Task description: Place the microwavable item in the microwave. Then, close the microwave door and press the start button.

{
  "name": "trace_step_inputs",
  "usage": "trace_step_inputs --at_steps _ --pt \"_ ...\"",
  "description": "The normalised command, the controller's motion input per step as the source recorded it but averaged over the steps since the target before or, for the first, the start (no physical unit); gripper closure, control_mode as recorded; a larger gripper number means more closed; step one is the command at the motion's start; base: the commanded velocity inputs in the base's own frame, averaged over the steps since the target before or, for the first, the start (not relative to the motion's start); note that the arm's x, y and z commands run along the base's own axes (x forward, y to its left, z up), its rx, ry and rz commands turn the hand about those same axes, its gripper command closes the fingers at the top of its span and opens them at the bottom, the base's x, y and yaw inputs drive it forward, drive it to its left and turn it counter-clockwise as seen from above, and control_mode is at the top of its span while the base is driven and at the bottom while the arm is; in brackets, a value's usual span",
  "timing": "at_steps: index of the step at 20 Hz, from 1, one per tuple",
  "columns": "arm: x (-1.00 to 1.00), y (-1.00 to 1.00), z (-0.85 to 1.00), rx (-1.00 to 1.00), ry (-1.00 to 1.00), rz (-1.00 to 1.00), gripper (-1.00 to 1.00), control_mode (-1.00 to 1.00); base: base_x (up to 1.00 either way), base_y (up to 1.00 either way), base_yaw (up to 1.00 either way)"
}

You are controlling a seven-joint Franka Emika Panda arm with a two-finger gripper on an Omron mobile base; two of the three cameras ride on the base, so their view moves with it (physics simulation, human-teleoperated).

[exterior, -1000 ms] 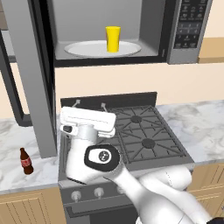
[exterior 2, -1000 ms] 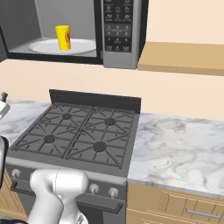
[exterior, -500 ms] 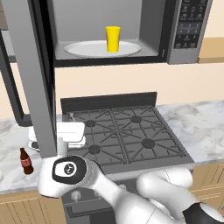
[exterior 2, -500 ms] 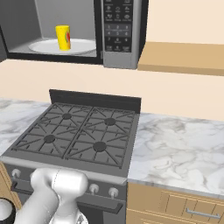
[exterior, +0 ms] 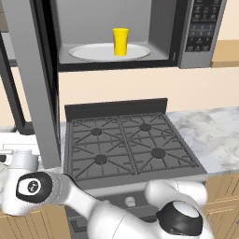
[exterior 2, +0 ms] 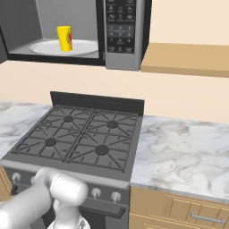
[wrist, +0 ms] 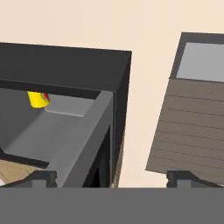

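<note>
On the microwave [exterior: 196, 35] turntable stands the yellow cup [exterior: 120, 42] — well apart from the spread fingers [wrist: 111, 178]

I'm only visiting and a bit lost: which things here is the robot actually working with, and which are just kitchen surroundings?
Part of the job:
- yellow cup on the turntable
- microwave
- microwave door, standing open
- gripper, open

Just surroundings:
- gas stove
- marble counter
- wooden shelf

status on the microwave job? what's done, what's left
Done: the yellow cup stands on the turntable inside the microwave. In hand: nothing held; the open gripper is down by the microwave door, which is swung wide open. Left: close the door, then press start on the keypad.
</note>
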Motion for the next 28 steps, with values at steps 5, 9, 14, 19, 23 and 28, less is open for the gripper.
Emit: trace_step_inputs --at_steps 5,9,14,19,23,28 --pt "0.00 0.04 0.13 0.00 -0.04 -0.12 -1.00 -1.00 0.00 0.00 0.00" --pt "0.00 -0.30 0.34 0.03 -0.06 -0.12 -1.00 -1.00 0.00 0.00 0.00" --pt "0.00 -0.45 0.43 0.06 -0.05 -0.07 -1.00 -1.00 0.00 0.00 0.00" --pt "-0.04 -0.61 0.28 0.07 -0.08 -0.03 -1.00 -1.00 0.00 0.00 0.00" --pt "-0.16 -0.68 0.16 0.08 -0.11 0.00 -1.00 -1.00 0.00 0.00 0.00" --pt "-0.26 -0.84 0.21 0.12 -0.13 0.00 -1.00 -1.00 0.00 0.00 0.00"
